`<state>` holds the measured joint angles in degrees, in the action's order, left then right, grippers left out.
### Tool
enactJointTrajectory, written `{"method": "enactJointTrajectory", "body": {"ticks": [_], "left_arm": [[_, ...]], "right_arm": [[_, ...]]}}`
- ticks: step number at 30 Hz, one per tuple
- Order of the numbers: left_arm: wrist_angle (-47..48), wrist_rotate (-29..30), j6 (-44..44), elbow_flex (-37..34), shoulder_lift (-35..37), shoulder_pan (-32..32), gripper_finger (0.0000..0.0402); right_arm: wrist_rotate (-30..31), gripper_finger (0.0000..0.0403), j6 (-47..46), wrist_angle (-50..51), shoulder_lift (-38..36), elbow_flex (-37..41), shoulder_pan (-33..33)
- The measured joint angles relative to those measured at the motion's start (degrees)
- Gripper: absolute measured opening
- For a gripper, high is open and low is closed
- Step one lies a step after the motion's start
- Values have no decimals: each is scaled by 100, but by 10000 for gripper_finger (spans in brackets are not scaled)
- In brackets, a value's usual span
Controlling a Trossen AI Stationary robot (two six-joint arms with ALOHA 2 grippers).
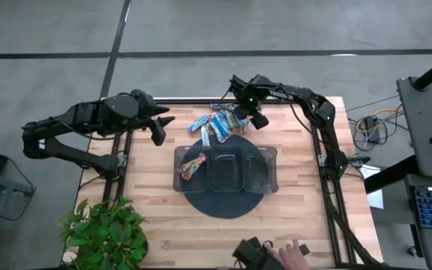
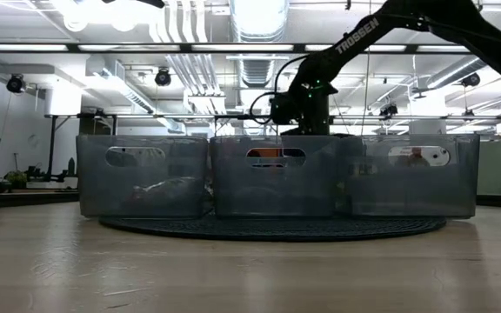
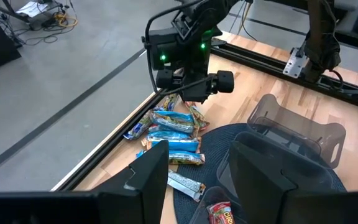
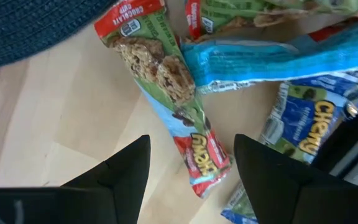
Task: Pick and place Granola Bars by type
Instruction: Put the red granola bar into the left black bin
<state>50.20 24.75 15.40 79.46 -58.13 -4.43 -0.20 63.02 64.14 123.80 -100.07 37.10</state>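
Several granola bars lie in a loose pile on the wood at the table's far middle, light blue, dark blue and red-green ones. My right gripper points down over the pile's right end, open. Its fingers stand on either side of the right end of a red-green bar that lies flat on the wood; no touch shows. A light blue bar and a dark blue one lie beside it. My left gripper hangs open and empty above the table's left. One red bar lies in the tray's left compartment.
The clear three-compartment tray stands on a round dark mat at the table's middle. A potted plant sits at the near left corner. A person's hand and a dark device show at the near edge.
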Motion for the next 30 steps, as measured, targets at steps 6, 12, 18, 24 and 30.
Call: {"method": "enactJointTrajectory", "body": {"ticks": [6,12,18,24,30], "left_arm": [[1,2,0,0,0,0,151],[2,2,0,0,0,0,151],[2,2,0,0,0,0,151],[2,2,0,0,0,0,151],[0,3,0,0,-2,2,151]], "right_arm": [[-82,224,-46,-8,8,2,2],[-156,224,-106,-59,8,97,-13],[-142,224,-224,-264,8,499,-11],[31,223,-790,-835,8,781,-11],[194,185,-1185,-899,8,826,-11]]}}
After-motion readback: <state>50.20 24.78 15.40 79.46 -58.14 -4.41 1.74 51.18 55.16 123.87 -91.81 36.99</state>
